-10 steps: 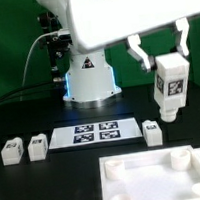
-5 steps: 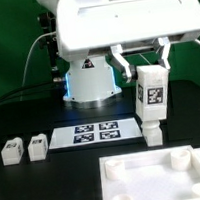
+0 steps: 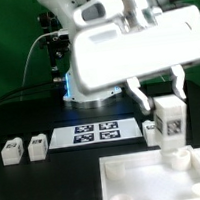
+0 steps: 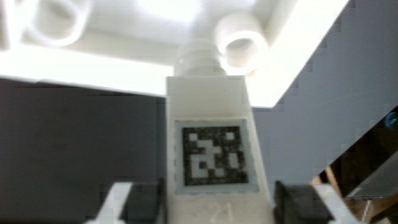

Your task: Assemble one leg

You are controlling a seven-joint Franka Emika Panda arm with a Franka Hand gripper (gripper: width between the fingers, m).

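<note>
Gripper (image 3: 165, 102) jaws pinching the leg (image 3: 170, 125) upright, lower end at a corner socket (image 3: 178, 159) of the square panel (image 3: 137, 180) near desk's front edge, still being aligned for insertion.

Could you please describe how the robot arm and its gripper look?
The robot arm has a bulky, glossy white casing with rounded edges; its base glows blue. The gripper has two slim white fingers. A thin cable hangs behind.
</note>
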